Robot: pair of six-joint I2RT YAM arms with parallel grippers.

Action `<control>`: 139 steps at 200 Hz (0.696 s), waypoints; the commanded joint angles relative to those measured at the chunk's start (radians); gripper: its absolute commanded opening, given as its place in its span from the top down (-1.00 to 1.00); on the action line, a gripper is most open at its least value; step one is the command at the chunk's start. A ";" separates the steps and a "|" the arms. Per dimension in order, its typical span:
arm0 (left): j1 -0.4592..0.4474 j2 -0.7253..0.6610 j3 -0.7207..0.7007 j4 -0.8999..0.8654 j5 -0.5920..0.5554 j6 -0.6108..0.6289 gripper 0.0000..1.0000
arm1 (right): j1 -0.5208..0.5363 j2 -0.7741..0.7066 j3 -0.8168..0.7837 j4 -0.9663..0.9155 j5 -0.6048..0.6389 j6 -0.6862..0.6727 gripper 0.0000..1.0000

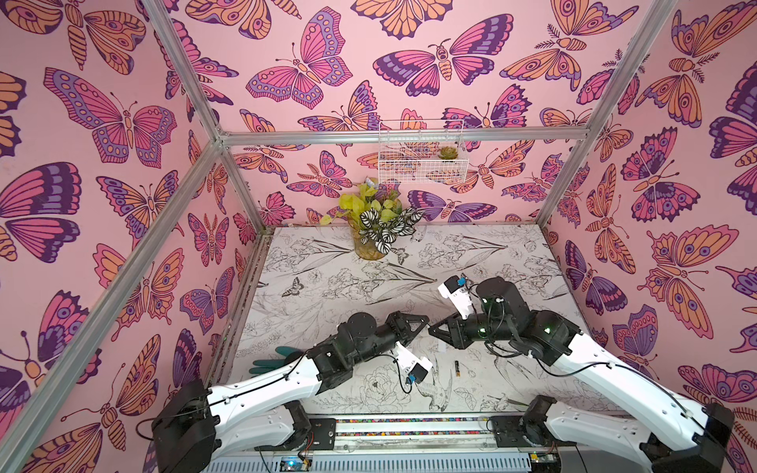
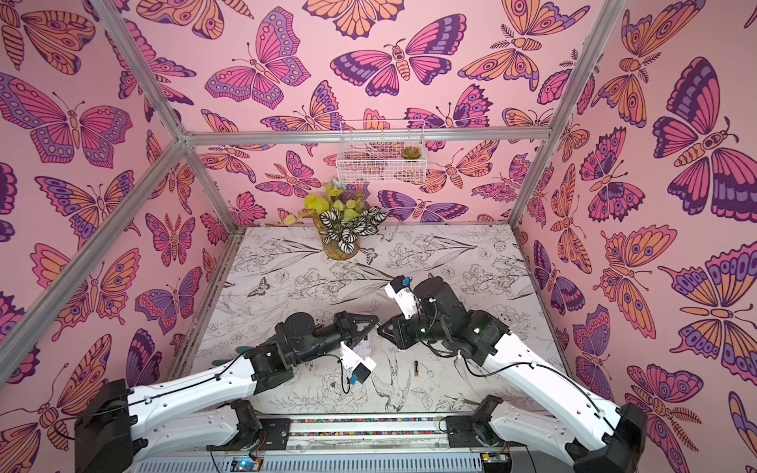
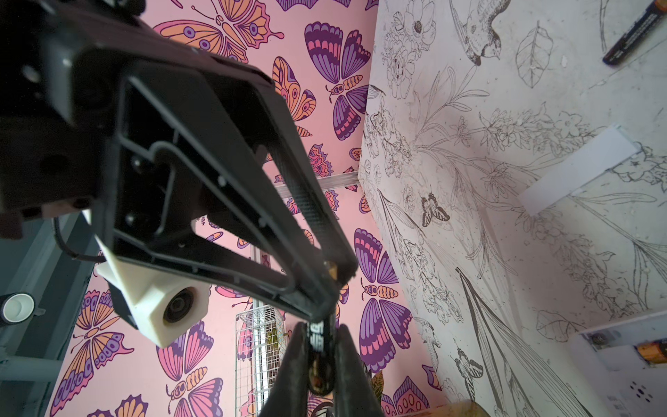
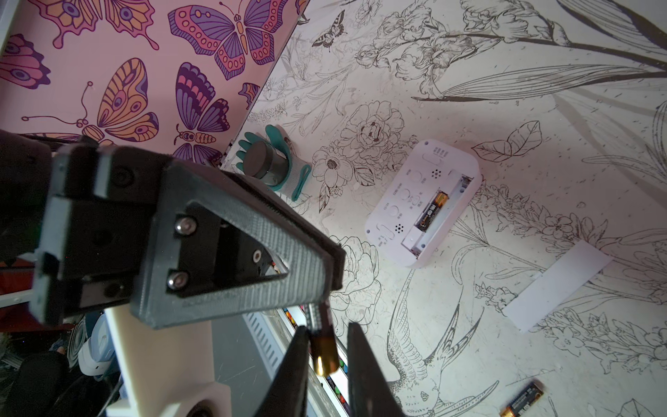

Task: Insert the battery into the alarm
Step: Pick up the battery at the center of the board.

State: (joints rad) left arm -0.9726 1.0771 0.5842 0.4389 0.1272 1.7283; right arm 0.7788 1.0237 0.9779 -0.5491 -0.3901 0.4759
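Nearest, the battery [image 3: 317, 343] is clenched in your left gripper [image 3: 320, 326]; the right gripper [image 4: 329, 326] flanks it, grip unclear. The alarm [image 4: 422, 202] has one cell [image 4: 431, 211] seated; the spare battery [image 1: 457, 367] waits at five o'clock of them.

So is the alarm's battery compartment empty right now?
No: in the right wrist view one battery lies in the open compartment on the back of the alarm.
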 commanded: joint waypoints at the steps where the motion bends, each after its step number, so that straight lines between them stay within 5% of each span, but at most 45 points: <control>1: 0.003 -0.004 -0.011 -0.003 0.019 0.007 1.00 | 0.006 0.012 0.035 -0.002 0.021 0.005 0.67; 49: 0.003 0.013 -0.019 0.066 0.010 -0.079 1.00 | 0.010 0.007 0.027 -0.012 0.060 0.005 0.95; 61: 0.003 0.024 -0.041 0.136 0.006 -0.160 0.68 | 0.010 0.006 0.022 -0.022 0.096 0.010 0.99; 88: -0.004 0.068 -0.134 0.478 -0.080 -0.577 0.09 | 0.010 -0.010 -0.018 -0.043 0.220 0.048 1.00; 110: -0.012 0.086 -0.207 0.682 -0.303 -1.040 -0.51 | 0.010 -0.014 -0.069 -0.039 0.284 0.094 1.00; 126: -0.007 0.056 -0.220 0.595 -0.496 -1.350 -0.67 | 0.010 -0.012 -0.117 -0.011 0.281 0.129 1.00; 139: 0.011 0.007 -0.196 0.353 -0.525 -1.561 -0.68 | 0.010 -0.009 -0.157 0.011 0.284 0.160 1.00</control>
State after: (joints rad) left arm -0.9813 1.1511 0.3782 0.9127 -0.1738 0.7612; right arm 0.7887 1.0172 0.8814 -0.5537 -0.1654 0.5594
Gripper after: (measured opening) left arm 0.832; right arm 0.129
